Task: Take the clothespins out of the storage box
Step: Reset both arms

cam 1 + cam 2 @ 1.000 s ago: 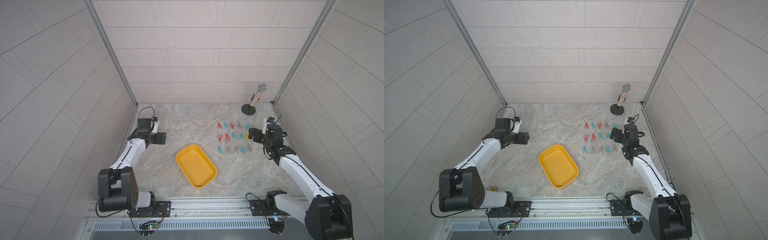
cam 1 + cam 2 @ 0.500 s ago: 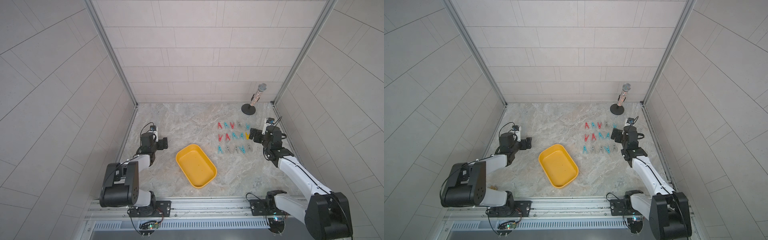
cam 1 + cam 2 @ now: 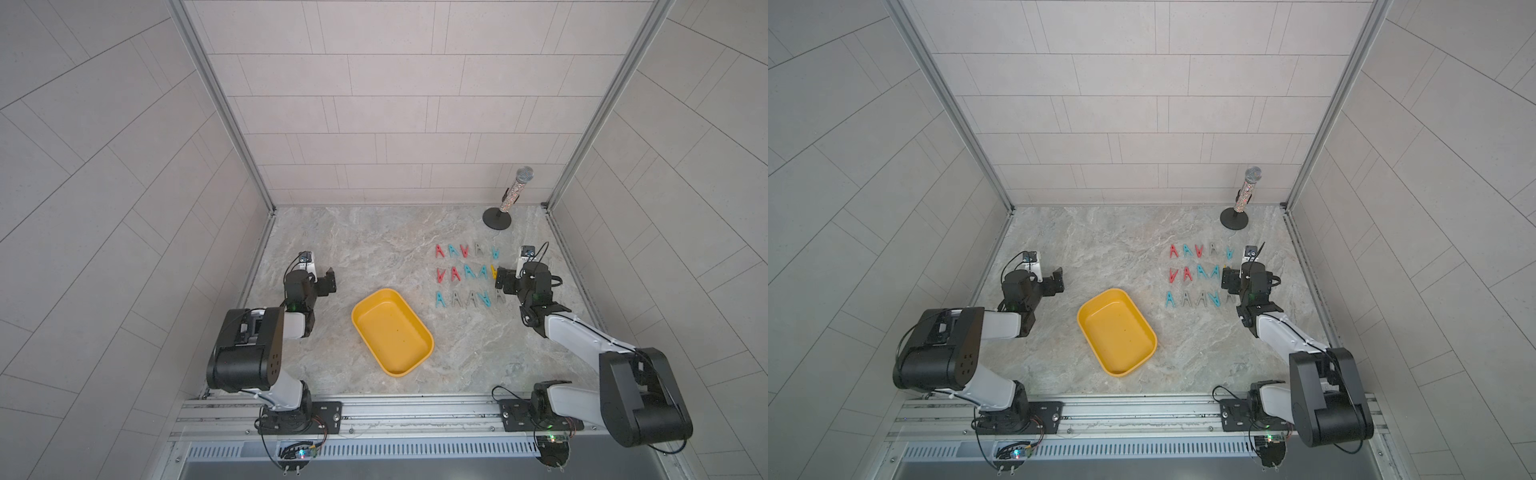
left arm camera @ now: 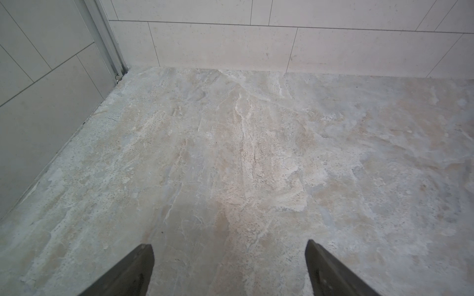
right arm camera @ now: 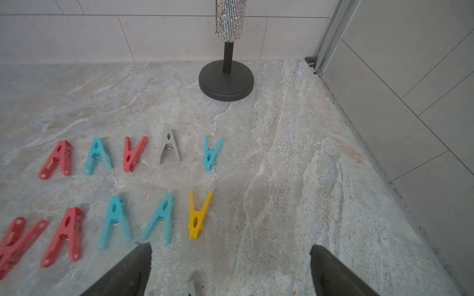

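Note:
The yellow storage box lies in the middle of the table with nothing inside it. Several clothespins, red, teal, grey and one yellow, lie in three rows on the table right of the box. My right gripper hovers open at the right end of the rows, holding nothing, with a grey pin partly under it. Left of the box, my left gripper is open over bare table.
A glittery microphone on a black round stand is at the back right corner, just behind the pins. Tiled walls close the table on three sides. The arm bases sit on a rail along the front edge.
The left arm has folded back toward its base, its gripper staying open left of the box. The right gripper has drawn back slightly toward the front. The pins and the box have not moved.

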Controlling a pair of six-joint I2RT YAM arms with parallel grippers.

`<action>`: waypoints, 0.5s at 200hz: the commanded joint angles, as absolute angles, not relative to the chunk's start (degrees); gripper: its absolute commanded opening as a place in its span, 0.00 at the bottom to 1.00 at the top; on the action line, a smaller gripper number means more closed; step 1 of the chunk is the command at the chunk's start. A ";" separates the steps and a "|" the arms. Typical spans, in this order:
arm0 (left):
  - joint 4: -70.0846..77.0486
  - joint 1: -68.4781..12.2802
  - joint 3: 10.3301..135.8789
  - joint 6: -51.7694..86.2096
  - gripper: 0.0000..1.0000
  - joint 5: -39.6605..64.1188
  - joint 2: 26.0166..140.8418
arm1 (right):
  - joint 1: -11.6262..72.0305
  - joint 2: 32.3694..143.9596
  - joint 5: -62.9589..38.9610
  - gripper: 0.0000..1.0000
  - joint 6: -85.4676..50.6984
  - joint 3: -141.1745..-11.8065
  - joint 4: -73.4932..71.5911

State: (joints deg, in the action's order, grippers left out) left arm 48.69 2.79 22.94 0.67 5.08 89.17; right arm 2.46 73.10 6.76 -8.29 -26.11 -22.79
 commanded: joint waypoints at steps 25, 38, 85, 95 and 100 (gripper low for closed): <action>51.23 2.48 22.32 1.24 1.00 4.13 89.49 | 0.63 82.35 9.00 0.99 -5.56 -21.21 -47.53; 51.24 2.52 22.32 1.24 1.00 4.11 89.44 | 0.54 86.09 8.66 1.00 -5.56 -19.93 -53.15; 51.22 2.46 22.32 1.19 1.00 4.06 89.47 | 0.46 89.12 8.77 0.99 -5.95 -21.23 -52.79; 51.20 2.45 22.32 1.16 1.00 4.04 89.53 | 0.51 90.16 8.61 1.00 -5.47 -20.61 -55.66; 51.22 2.46 22.32 1.20 1.00 4.03 89.53 | 0.53 89.82 8.72 0.99 -5.45 -20.71 -54.54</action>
